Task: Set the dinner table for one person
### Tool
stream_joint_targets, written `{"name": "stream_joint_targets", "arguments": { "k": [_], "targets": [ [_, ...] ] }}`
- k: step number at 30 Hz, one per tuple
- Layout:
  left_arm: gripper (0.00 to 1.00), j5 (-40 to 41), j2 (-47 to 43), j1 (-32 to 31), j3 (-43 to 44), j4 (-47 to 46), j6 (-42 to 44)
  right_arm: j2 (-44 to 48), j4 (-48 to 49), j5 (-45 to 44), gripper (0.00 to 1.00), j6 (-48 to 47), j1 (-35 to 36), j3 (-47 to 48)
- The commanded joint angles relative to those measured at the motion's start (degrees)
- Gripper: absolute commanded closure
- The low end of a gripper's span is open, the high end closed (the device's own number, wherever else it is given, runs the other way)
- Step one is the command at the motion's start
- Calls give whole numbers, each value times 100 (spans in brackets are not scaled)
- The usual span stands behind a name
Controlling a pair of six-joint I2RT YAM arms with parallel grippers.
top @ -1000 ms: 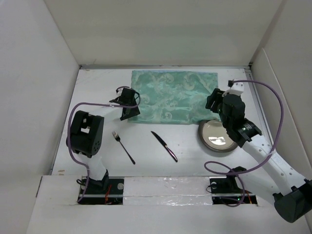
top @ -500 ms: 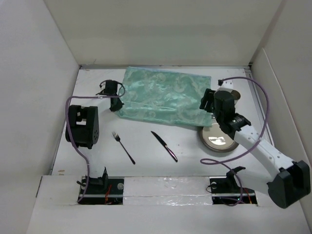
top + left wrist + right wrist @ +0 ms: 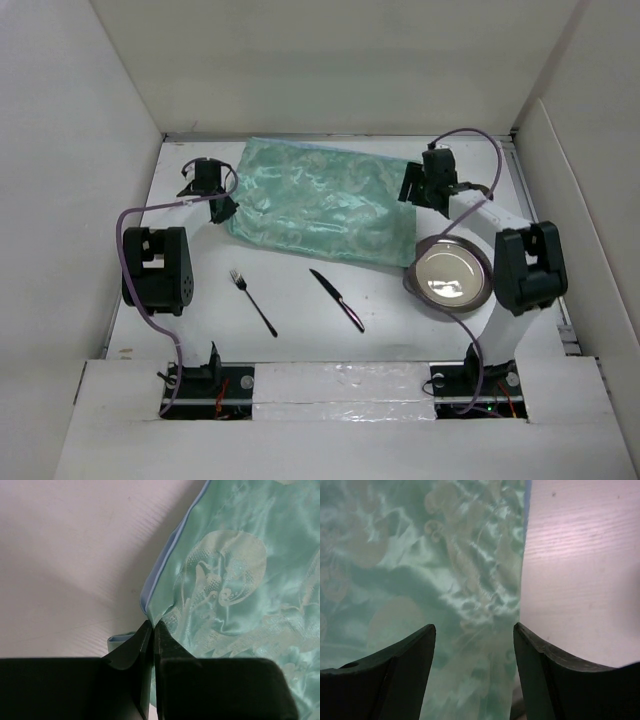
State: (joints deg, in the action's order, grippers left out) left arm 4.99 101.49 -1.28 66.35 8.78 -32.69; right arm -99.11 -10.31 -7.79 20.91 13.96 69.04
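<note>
**Top external view.** The bench [image 3: 390, 330], a plain white surface with upright panels at its edges, carried every item. A green placemat [image 3: 320, 205] lay skewed and rumpled across its far half. The left fingers [image 3: 226, 205] were at the placemat's left edge. The right fingers [image 3: 408, 190] stood over its far right corner. A plate [image 3: 450, 275] sat at the near right, its rim meeting the placemat's near right corner. A fork [image 3: 252, 300] and a knife [image 3: 337, 299] lay on the near half, apart from each other and from the cloth.

**Left wrist view.** The fingers were fully closed, pinching the placemat's [image 3: 235, 580] pale blue hem, with bare bench [image 3: 75, 555] beside it.

**Right wrist view.** The fingers stood well apart and gripped nothing. The placemat [image 3: 395, 555] lay below them, its right hem running beside bare bench [image 3: 580, 570]. Whether the tips touched the cloth could not be told.

**Assessment.** The bench was judged stiff and fixed; it serves only to receive items and offers no hold. The placemat was judged thin, soft and slippery, and likely to bunch or slide if pulled from one side. A hold at two opposite hems or corners, kept taut, was judged soundest.
</note>
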Motion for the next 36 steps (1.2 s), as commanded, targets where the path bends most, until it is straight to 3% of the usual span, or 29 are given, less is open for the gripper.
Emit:
{"name": "stream_joint_targets", "arguments": {
  "k": [1,12,25,27,31,36],
  "targets": [
    [100,-95,-113,5,36,-209,-203,-591,-410,427,32,151,-315,784],
    [100,-182,204,127,511,-130,-247,-2410,-2045,568,35,142,-543,3000],
    [100,-737,301,251,318,-359,-256,-3158,-2959,480,42,414,-657,3915],
    [100,-798,301,251,283,-385,-291,-3281,-3240,472,47,432,-657,4205],
    [100,-807,187,251,98,-456,-308,-3536,-3592,612,69,397,-657,4627],
    [100,-693,11,251,-95,-456,-291,-3686,-3356,1366,97,388,-719,4830]
  ]
}}
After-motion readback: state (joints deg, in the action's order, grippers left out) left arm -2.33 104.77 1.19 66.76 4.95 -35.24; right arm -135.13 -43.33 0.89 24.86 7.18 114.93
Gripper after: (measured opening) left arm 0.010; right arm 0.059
